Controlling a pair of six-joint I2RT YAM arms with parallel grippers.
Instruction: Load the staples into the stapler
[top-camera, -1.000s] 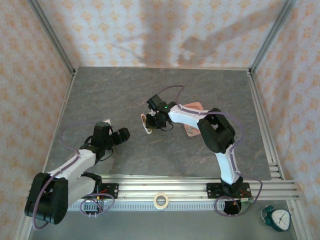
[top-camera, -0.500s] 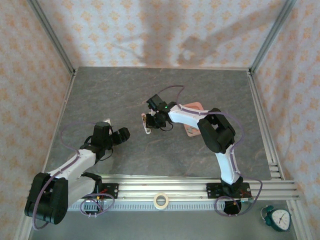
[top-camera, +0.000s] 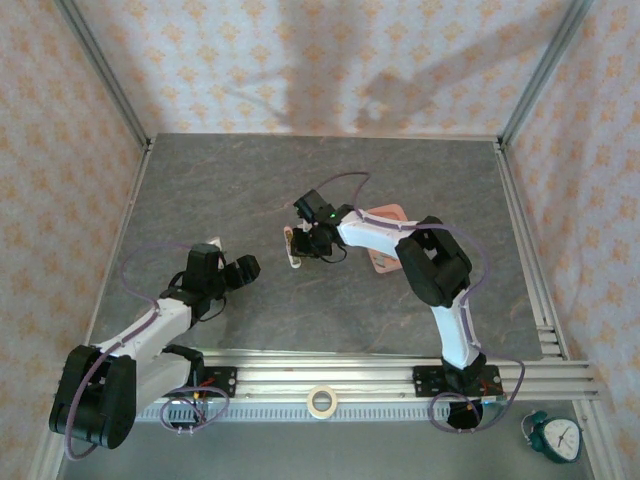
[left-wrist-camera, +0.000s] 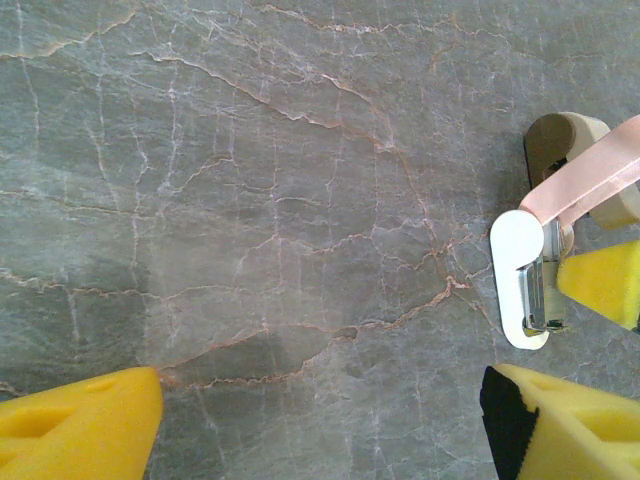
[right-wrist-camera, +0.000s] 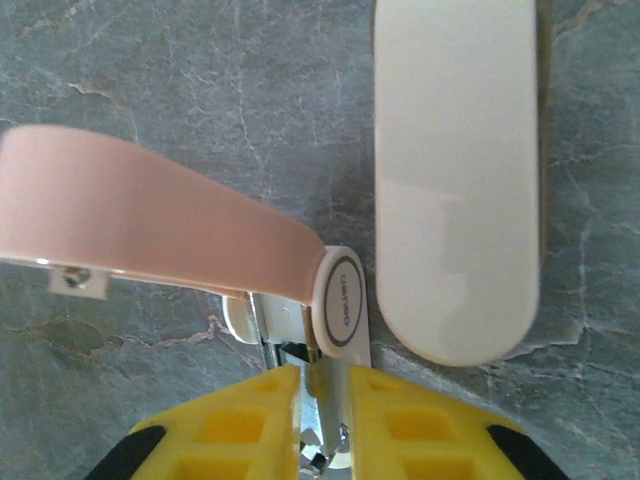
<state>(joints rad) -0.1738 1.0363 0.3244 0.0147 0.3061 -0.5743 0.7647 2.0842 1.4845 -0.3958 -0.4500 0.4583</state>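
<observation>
Stapler (top-camera: 293, 247) lies open mid-table (top-camera: 220, 180), pink lid swung up, as the right arm stretches across and its tool (right-wrist-camera: 322, 375) pinches the metal channel. The left arm sits folded low, its tool (left-wrist-camera: 322, 385) wide open nearby. Ringed lettering on the hinge cannot be read.
</observation>
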